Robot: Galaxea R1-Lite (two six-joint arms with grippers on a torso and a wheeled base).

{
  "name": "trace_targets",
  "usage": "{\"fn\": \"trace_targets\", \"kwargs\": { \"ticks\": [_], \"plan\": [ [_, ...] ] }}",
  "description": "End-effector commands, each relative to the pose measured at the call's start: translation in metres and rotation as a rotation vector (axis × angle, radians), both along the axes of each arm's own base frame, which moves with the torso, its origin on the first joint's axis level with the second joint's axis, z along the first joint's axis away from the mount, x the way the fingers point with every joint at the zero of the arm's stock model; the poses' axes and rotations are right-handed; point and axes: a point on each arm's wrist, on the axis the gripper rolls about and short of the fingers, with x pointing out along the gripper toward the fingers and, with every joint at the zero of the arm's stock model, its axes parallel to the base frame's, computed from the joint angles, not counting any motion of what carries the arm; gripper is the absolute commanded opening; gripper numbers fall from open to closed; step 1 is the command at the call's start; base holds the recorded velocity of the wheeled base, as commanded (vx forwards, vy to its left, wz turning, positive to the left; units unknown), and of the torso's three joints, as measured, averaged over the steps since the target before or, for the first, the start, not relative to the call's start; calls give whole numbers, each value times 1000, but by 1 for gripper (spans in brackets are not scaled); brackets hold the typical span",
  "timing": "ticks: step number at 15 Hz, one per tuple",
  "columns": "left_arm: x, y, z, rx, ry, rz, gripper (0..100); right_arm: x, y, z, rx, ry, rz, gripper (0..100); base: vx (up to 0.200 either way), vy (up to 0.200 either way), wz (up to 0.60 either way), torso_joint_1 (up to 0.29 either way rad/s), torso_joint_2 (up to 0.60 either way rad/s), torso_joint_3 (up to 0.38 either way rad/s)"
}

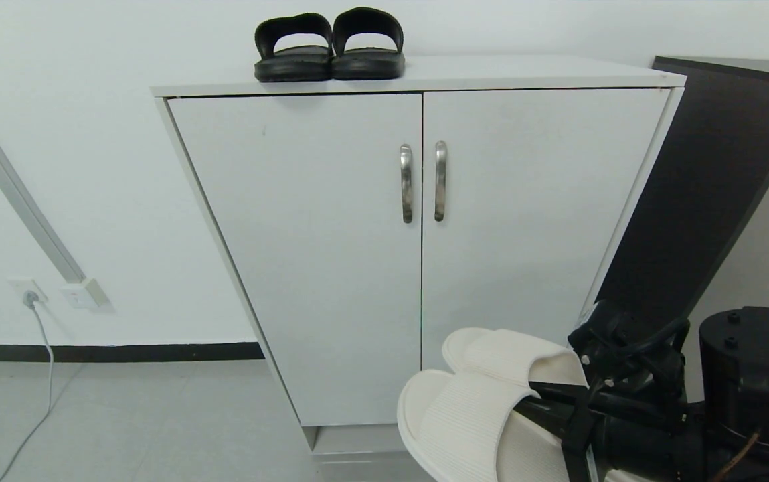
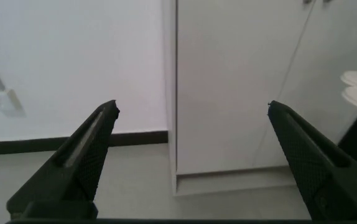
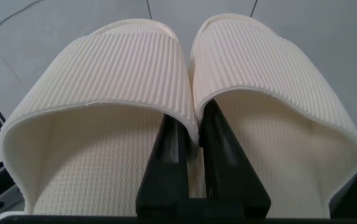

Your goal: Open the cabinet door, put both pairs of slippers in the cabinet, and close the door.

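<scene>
Since the cabinet (image 1: 304, 268) is shut, your right gripper (image 3: 196, 134) clamps both white slippers (image 3: 116, 74) before it, leaving your left gripper (image 2: 193, 107), fingers (image 2: 91, 149) apart, free for a handle (image 1: 406, 183).

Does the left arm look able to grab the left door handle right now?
Probably yes: the left gripper is open and empty, facing the cabinet, with nothing before the handle.

White wall (image 1: 90, 167), black skirting (image 1: 110, 351), grey floor (image 1: 143, 415); socket (image 1: 27, 290) with cable (image 1: 47, 375) plugged.
</scene>
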Motion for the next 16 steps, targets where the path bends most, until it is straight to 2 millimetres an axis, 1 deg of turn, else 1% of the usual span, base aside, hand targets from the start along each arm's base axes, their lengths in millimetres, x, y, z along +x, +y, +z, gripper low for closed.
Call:
{"fn": "trace_targets", "kwargs": {
  "ticks": [1, 2, 3, 6, 8, 9, 10, 11, 13, 14, 15, 16],
  "plan": [
    [31, -2, 18, -12, 143, -83, 100, 0, 1, -3, -6, 4, 3, 0, 0, 0, 0, 0, 0, 0],
    [38, -3, 21, -16, 150, -100, 100, 0, 1, -3, -8, 4, 2, 0, 0, 0, 0, 0, 0, 0],
    [58, -4, 30, -21, 155, -135, 100, 0, 1, -4, -13, 8, 3, 0, 0, 0, 0, 0, 0, 0],
    [96, -6, 44, -26, 173, -227, 100, 0, 2, -6, -23, 6, 11, 0, 0, 0, 0, 0, 0, 0],
    [111, -9, 52, -27, 170, -293, 100, 0, 2, -6, -28, -14, 15, 0, 0, 0, 0, 0, 0, 0],
    [126, -16, 65, -23, 168, -376, 100, 0, 3, -6, -23, -21, 15, 0, 0, 0, 0, 0, 0, 0],
    [135, -23, 72, -18, 172, -431, 100, 1, 3, -7, -20, -14, 14, 0, 0, 0, 0, 0, 0, 0],
    [142, -30, 77, -13, 176, -477, 100, 2, 4, -9, -26, -9, 14, 0, 0, 0, 0, 0, 0, 0],
    [154, -53, 89, -20, 182, -613, 100, 4, 5, -10, -23, -12, 6, 0, 0, 0, 0, 0, 0, 0],
    [156, -60, 93, -28, 183, -649, 100, 4, 5, -9, -21, -14, 5, 0, 0, 0, 0, 0, 0, 0],
    [164, -78, 101, -41, 190, -700, 100, 5, 5, -8, -15, -17, -2, 0, 0, 0, 0, 0, 0, 0],
    [167, -86, 104, -47, 195, -716, 100, 5, 5, -7, -12, -16, -3, 0, 0, 0, 0, 0, 0, 0]
  ]
}}
